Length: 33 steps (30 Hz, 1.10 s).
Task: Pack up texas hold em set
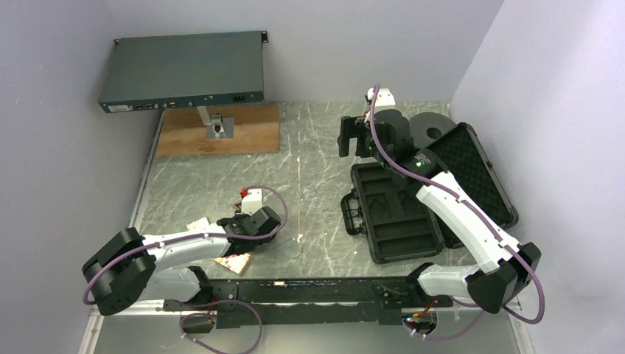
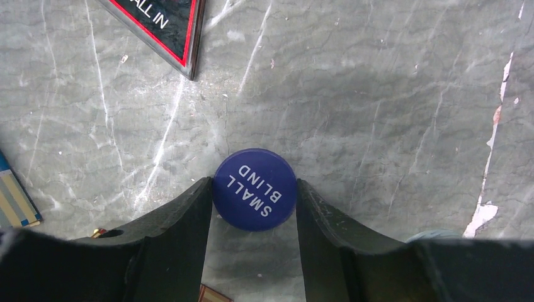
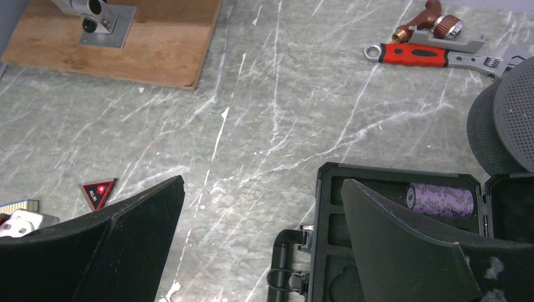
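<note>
My left claw (image 2: 253, 184) sits low over the table (image 2: 390, 94). The blue disc (image 2: 255, 189), printed SMALL BLIND, lies flat on the table right between the claw's 2 fingers (image 2: 179, 239). The claw is roughly half closed. Each fingertip meets a side of the disc with no gap I can make out, but I cannot tell whether the disc is truly pinched.

Past the disc, up and to the left in the wrist view, lies the red triangle (image 2: 165, 28), well apart from the fingers. A blue-white card box (image 2: 14, 202) pokes in at the left edge.

My right claw (image 3: 262, 182) hangs wide open with nothing in it, over the table just beside the black case (image 3: 393, 171). The case lies open on the right side, and the purple chip stack (image 3: 439, 200) lies in 1 of its foam slots.
</note>
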Each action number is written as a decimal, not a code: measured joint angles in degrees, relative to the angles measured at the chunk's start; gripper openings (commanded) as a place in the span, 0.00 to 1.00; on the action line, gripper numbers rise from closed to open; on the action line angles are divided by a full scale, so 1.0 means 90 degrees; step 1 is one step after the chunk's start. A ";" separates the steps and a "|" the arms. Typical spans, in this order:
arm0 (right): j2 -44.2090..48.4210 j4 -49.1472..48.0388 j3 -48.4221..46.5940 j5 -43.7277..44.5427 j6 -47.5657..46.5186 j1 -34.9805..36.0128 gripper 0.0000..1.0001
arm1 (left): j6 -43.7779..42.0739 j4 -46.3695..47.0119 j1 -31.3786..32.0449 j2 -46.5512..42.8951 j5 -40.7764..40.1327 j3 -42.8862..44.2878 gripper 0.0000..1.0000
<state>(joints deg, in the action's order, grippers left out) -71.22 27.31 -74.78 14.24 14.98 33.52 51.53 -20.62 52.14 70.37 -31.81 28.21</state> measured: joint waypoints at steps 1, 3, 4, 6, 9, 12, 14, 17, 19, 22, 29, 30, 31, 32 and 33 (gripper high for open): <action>0.0000 0.0000 0.0000 0.0000 -0.0002 0.0000 1.00 | -0.0015 0.0002 0.0002 0.0000 0.0000 0.0000 0.36; 0.0000 0.0000 0.0000 0.0000 -0.0002 0.0000 1.00 | -0.0051 0.0012 0.0005 0.0000 0.0002 0.0000 0.35; 0.0000 0.0000 0.0002 -0.0002 -0.0002 0.0000 1.00 | -0.0085 0.0022 0.0005 0.0000 0.0007 0.0000 0.36; 0.0000 0.0000 0.0002 -0.0005 -0.0005 -0.0002 1.00 | -0.0121 0.0027 0.0010 0.0002 0.0012 0.0000 0.36; 0.0000 0.0000 0.0002 -0.0029 -0.0005 0.0000 1.00 | -0.0148 0.0017 0.0029 0.0002 0.0022 0.0015 0.36; 0.0000 0.0000 0.0002 -0.0058 -0.0002 -0.0002 1.00 | -0.0172 -0.0056 0.0078 0.0022 0.0015 0.0061 0.37; 0.0000 0.0000 0.0002 -0.0092 -0.0002 -0.0002 1.00 | -0.0194 -0.0148 0.0121 0.0066 0.0019 0.0131 0.38; 0.0000 0.0000 0.0002 -0.0119 -0.0005 -0.0002 1.00 | -0.0265 -0.0294 0.0197 0.0085 0.0058 0.0223 0.38; 0.0000 0.0000 0.0005 -0.0131 -0.0002 -0.0002 1.00 | -0.0308 -0.0398 0.0236 0.0085 0.0063 0.0306 0.37; 0.0000 0.0000 0.0012 -0.0148 -0.0005 -0.0002 1.00 | -0.0381 -0.0522 0.0260 0.0085 0.0066 0.0481 0.37; 0.0000 -0.0002 0.0034 -0.0151 -0.0002 -0.0002 1.00 | -0.0622 -0.0605 0.0342 0.0080 0.0063 0.0772 0.37; 0.0000 -0.0002 0.0034 -0.0151 -0.0002 -0.0002 1.00 | -0.0653 -0.0610 0.0345 0.0080 0.0066 0.0789 0.36; 0.0000 -0.0002 0.0034 -0.0151 -0.0002 -0.0002 1.00 | -0.0714 -0.0610 0.0350 0.0080 0.0066 0.0811 0.35; 0.0000 -0.0002 0.0034 -0.0151 -0.0002 -0.0002 1.00 | -0.0767 -0.0617 0.0350 0.0080 0.0068 0.0840 0.35; 0.0000 -0.0002 0.0034 -0.0151 -0.0002 -0.0002 1.00 | -0.0818 -0.0619 0.0355 0.0080 0.0070 0.0874 0.34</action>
<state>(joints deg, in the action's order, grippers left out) -71.22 27.29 -74.48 12.88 14.96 33.50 44.16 -26.20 55.33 71.09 -31.18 36.07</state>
